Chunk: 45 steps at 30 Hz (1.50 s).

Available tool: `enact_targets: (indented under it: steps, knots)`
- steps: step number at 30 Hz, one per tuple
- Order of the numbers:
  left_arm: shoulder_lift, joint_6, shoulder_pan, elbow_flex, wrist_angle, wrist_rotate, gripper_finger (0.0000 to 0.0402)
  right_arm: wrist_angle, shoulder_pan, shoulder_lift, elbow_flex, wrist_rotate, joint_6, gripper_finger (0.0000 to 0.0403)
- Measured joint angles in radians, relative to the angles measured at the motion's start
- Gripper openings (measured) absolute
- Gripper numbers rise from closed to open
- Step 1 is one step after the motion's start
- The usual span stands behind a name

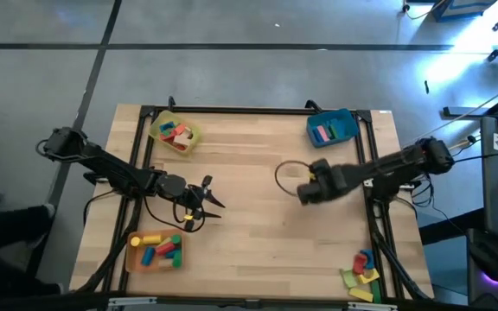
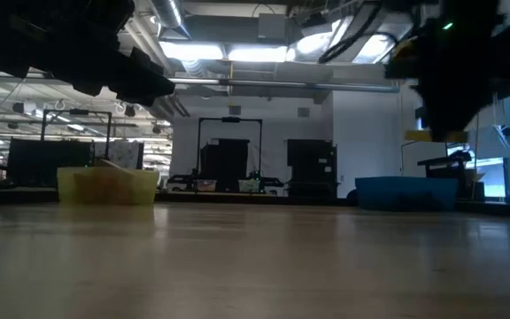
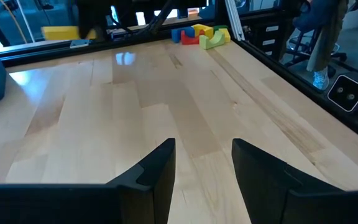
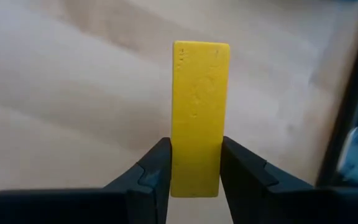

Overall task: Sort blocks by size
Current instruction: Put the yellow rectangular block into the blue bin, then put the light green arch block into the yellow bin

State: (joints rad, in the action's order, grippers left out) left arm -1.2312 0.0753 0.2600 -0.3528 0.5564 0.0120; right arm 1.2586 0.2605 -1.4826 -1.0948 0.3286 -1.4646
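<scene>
Plainly, from left to right across the table:

Left arm risk: little; the left gripper (image 1: 204, 200) waits over bare wood, though if it swings toward the near edge it could clip the orange tray (image 1: 134, 257) just beside it and spill what lies in there.

Left gripper: fingers (image 3: 157, 171) stand apart with plain board between them; it holds nothing and touches nothing.

Yellow tray (image 1: 164, 120): sits at the far left corner, with red, pink and green blocks inside.

Right arm risk: the yellow bar (image 4: 200, 112) is pinched only near one end, so most of its length sticks out beyond the fingers; my guess is that a quick swing or a knock on a tray wall could twist it in the grip or let it slide out onto the table, away from any tray.

Right gripper (image 1: 308, 192): hangs above mid-table, right of centre, clamped on the yellow bar, a finger pressed on each side.

Sorting risk: the bar is long, so dropping it among short blocks would spoil the sort; which tray suits it I judge uncertain from here.

Blue tray (image 1: 351, 122): far right corner, pink and green blocks inside.

Loose blocks (image 1: 361, 266): a heap near the right front edge, not yet sorted.
</scene>
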Motion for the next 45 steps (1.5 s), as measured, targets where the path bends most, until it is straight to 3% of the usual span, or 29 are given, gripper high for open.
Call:
enact_targets:
  steps: [13,25,35,41,45]
  knots:
    - [0.0,0.002,0.0,0.0,-0.001,0.0,0.0143,-0.029,-0.469,0.0,0.0,0.134,0.474,0.0116]
    - [0.0,0.003,0.0,0.0,0.0,0.0,0.0143,-0.321,-0.81,-0.048,0.0,0.179,0.866,0.0117]
    - [0.0,0.003,0.0,0.0,0.0,0.0,0.0143,-0.436,-0.892,-0.158,0.0,0.211,0.944,0.0134]
    - [0.0,0.003,0.0,0.0,0.001,0.0,0.0143,-0.436,-0.889,-0.171,0.0,0.198,0.949,0.0206]
    - [0.0,0.003,0.0,0.0,0.001,0.0,0.0143,-0.422,-0.885,-0.164,0.0,0.121,0.953,0.0251]
